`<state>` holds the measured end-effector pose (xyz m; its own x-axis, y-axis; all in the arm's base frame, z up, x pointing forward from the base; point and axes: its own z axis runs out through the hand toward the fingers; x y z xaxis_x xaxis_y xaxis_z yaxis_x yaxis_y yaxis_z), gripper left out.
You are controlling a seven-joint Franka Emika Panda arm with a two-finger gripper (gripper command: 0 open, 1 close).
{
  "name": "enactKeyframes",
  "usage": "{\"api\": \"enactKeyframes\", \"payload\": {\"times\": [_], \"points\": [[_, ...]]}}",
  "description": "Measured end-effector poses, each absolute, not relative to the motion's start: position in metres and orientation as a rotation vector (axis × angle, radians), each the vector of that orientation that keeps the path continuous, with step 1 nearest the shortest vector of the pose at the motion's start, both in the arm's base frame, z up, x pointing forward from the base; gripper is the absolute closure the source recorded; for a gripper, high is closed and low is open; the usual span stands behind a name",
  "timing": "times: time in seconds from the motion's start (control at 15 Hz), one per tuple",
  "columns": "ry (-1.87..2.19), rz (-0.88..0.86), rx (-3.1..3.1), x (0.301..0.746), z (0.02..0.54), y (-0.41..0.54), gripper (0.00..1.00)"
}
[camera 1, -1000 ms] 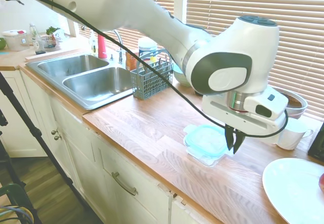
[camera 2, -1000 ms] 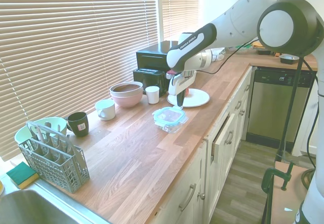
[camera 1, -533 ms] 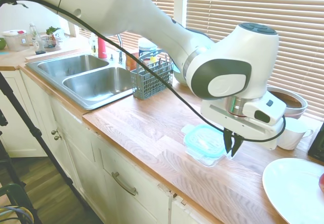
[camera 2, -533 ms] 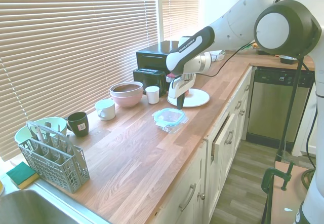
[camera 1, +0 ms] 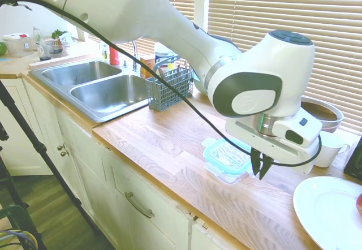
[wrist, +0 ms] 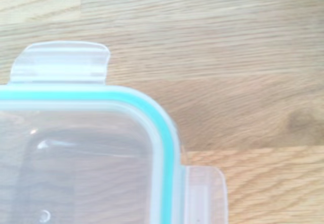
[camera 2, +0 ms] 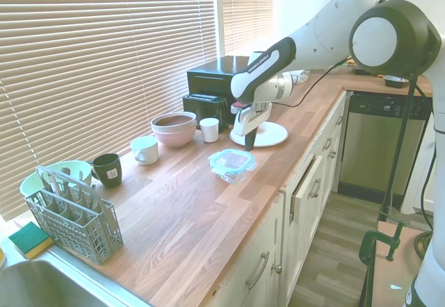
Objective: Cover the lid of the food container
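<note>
Now my gripper point(camera 1: 262, 167), fingers together and holding nothing, has lowered slightly, beside the lid point(camera 1: 227, 154), which sits on the food container point(camera 2: 231, 169) near the counter's front edge; covering looks done, tabs maybe unsnapped.

The wooden table point(camera 2: 181, 217) carries the food container point(camera 2: 231, 170) with the lid point(camera 2: 232, 160) seated on top, just beside the hand point(camera 2: 249, 142) on its sink side. A white plate point(camera 2: 265, 134) lies just beyond the hand. Behind the hand stand a pink bowl point(camera 2: 174, 128), two white cups point(camera 2: 209, 129) point(camera 2: 144, 150) and a dark mug point(camera 2: 107, 169). A grey cutlery basket point(camera 2: 73, 215) stands well apart, near the sink point(camera 1: 104, 87).
</note>
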<state>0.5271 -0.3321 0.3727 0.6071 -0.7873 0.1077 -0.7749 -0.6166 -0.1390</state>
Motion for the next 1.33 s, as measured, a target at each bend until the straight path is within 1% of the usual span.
{"api": "enactKeyframes", "payload": {"times": [0.4,0.53,0.73,0.8,1.2,1.33], "points": [[1.325,-0.242,-2.732,0.508,0.376,-0.342,1.00],[1.307,-0.239,-2.726,0.495,0.377,-0.335,1.00],[1.282,-0.277,-2.714,0.471,0.394,-0.325,1.00],[1.266,-0.292,-2.714,0.463,0.402,-0.321,0.00],[1.062,-0.395,-2.798,0.404,0.451,-0.263,0.00],[1.025,-0.402,-2.808,0.393,0.461,-0.247,0.00]]}}
